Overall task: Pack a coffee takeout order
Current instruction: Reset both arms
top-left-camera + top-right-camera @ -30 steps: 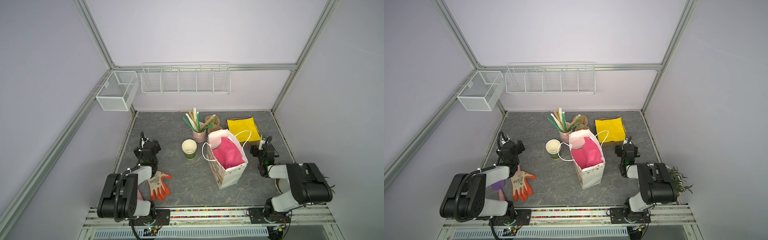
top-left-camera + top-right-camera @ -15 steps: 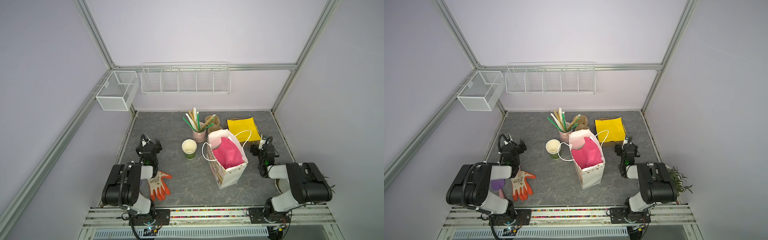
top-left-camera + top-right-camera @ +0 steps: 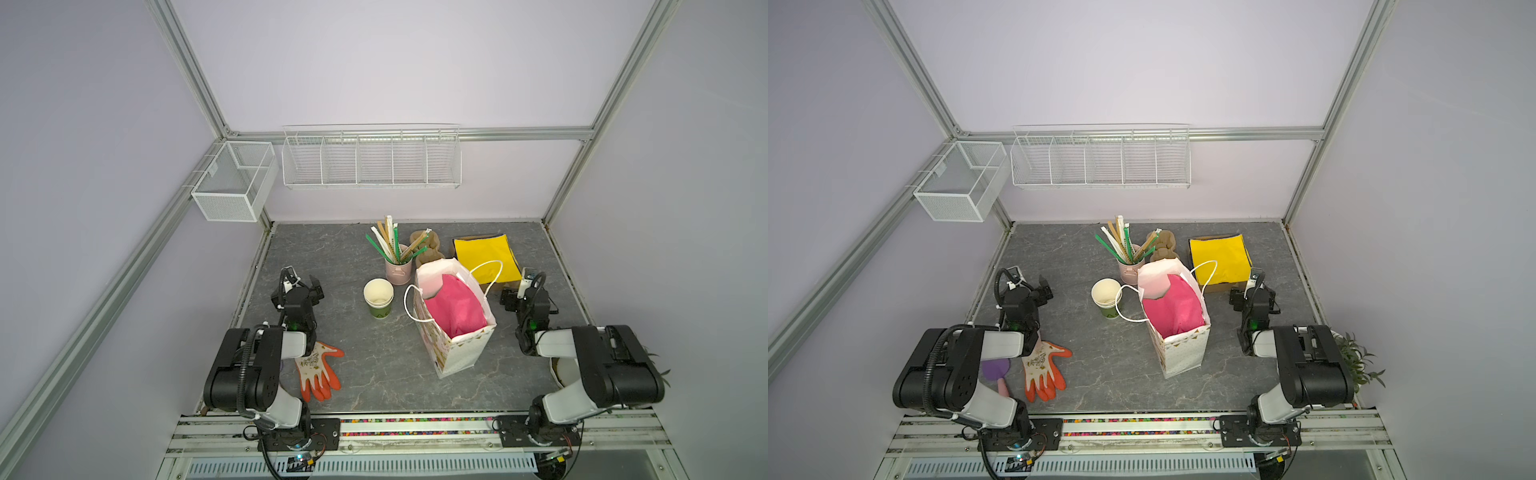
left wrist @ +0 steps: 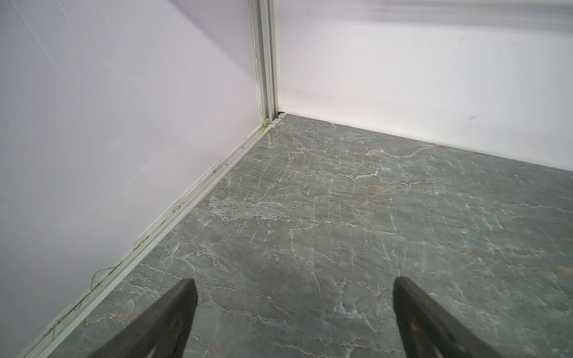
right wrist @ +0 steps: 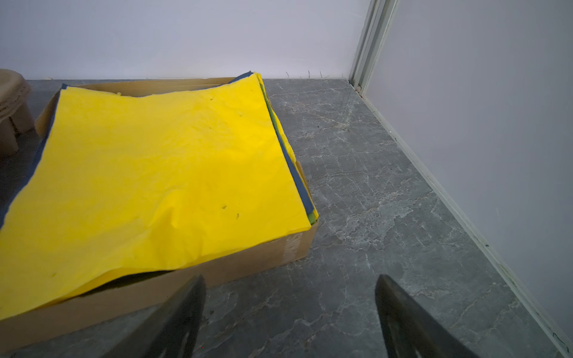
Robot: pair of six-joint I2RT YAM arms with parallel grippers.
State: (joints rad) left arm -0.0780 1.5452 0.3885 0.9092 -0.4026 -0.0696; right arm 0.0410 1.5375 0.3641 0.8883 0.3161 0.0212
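Bag [image 3: 457, 353] stood upright, lined with pink sheet [image 3: 455, 307], for loading; left tool [image 4: 294, 280] at bag's 9 o'clock, right tool [image 5: 290, 279] at 3, spread wide, empty.

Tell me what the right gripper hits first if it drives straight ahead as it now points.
Probably the near corner of the cardboard box holding yellow paper, just ahead of the open right gripper. Marginal: it might slip past over the table.

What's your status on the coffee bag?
Left end effector open, empty. Right end effector open, empty, beside yellow paper box. Gift bag upright, pink paper inside; cup carrier outside, behind it. Nothing blocking the bag mouth.
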